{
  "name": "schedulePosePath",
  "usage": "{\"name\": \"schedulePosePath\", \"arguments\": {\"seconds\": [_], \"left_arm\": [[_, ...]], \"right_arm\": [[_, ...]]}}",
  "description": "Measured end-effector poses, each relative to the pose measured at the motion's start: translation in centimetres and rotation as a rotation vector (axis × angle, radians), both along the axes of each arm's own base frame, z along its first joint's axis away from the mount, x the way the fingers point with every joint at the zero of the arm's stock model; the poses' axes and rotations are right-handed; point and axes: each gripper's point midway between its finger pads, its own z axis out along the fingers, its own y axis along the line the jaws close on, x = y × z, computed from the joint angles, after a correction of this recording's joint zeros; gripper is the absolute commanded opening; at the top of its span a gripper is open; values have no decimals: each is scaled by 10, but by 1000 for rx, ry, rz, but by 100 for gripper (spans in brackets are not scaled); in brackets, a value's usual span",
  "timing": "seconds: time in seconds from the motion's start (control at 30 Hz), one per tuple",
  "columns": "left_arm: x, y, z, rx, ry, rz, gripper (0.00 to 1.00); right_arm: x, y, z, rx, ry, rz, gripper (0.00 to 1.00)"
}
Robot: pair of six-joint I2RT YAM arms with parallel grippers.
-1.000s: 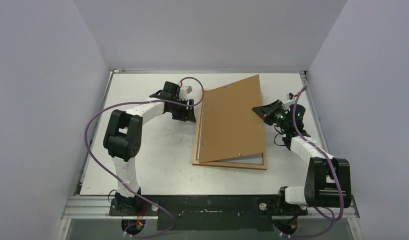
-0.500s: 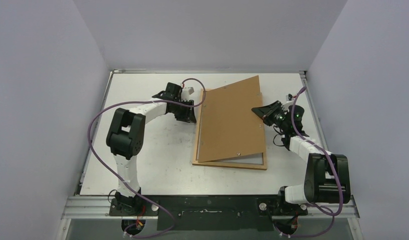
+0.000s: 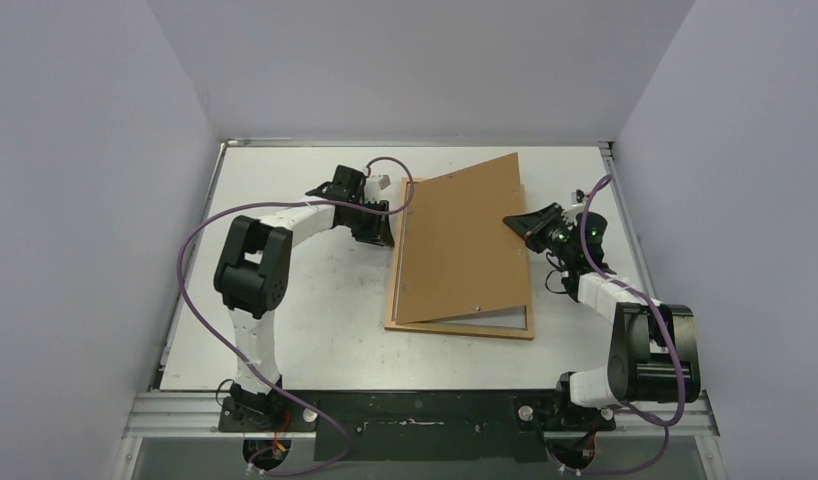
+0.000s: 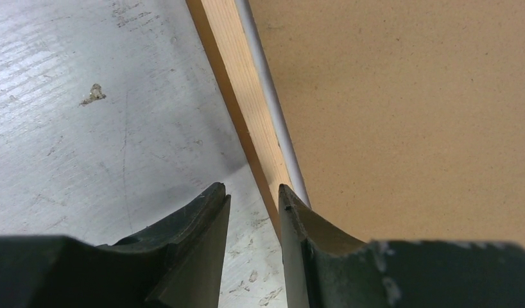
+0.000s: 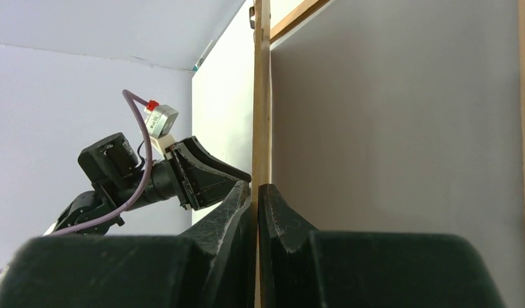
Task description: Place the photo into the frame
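Frame is lying flat mid-bench. I'm pinching the tilted fibreboard backing with my right pincer. My left pincer is hovering, slightly spread, at the left rail. Photo isn't showing, probably underneath. Next, I reckon: lowering the backing squarely.

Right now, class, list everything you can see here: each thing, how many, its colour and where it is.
backing board: one, plain brown, tilted over the frame, right edge pinched.
frame: one, orange-brown wood, flat on the table.
table: one, white, scuffed.
cables: two, purple, one along each arm.
left gripper: one, black, open at the frame's left edge.
right gripper: one, black, shut on the backing board.
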Motion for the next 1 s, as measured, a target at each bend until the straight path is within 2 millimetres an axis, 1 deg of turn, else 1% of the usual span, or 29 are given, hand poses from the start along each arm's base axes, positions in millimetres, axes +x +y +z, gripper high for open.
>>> {"name": "schedulePosePath", "arguments": {"seconds": [0.1,0.37,0.53,0.73,1.0], "left_arm": [[0,-2,0,-4,1,-4,32],[-3,-3,-11,3,23,-10,28],[-4,-4,-10,-4,27,-13,26],[-5,-5,-10,-9,32,-9,25],[-6,-9,-9,-14,36,-11,23]], "right_arm": [[2,0,1,0,-7,-3,5],[5,-1,-1,5,-13,-9,5],[8,-1,-4,12,-9,-12,5],[6,-1,-15,15,13,-16,5],[6,-1,-17,15,-1,-16,5]]}}
